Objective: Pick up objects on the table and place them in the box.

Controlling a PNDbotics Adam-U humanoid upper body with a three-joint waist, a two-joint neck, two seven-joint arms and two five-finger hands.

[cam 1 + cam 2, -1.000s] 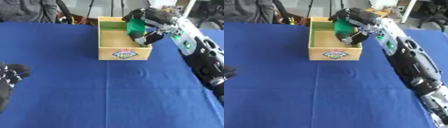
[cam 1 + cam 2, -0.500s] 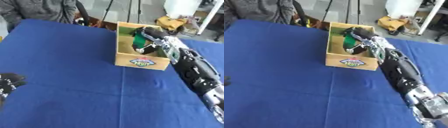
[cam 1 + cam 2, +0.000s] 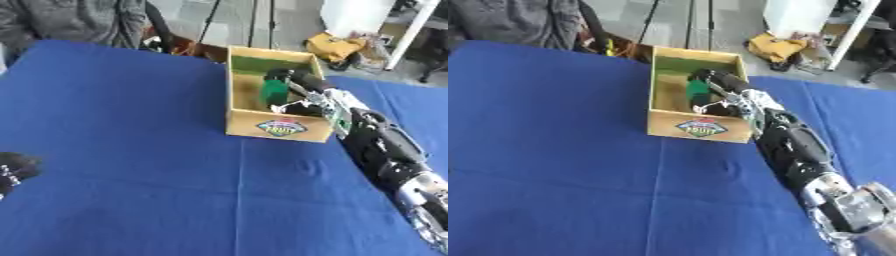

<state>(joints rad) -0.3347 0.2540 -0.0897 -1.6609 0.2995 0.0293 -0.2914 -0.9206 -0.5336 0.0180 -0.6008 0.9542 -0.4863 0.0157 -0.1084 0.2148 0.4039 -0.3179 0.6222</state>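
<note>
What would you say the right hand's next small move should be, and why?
Probably open the fingers and let go: the right hand is already down inside the wooden box, its fingers curled round the green object, which sits below the rim.

right arm (image 3: 385, 150): black shell, silver joints | right robot hand (image 3: 293, 82): black | left robot hand (image 3: 13, 170): black

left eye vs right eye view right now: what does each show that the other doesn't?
Only the left eye view shows the left hand, a dark shape at the lower left edge; whether its fingers are open cannot be told. The right eye view shows nothing extra that bears on the task. Both show the right hand reaching into the box on the blue table, with the green object at its fingers inside the box, and no other loose object on the cloth.
</note>
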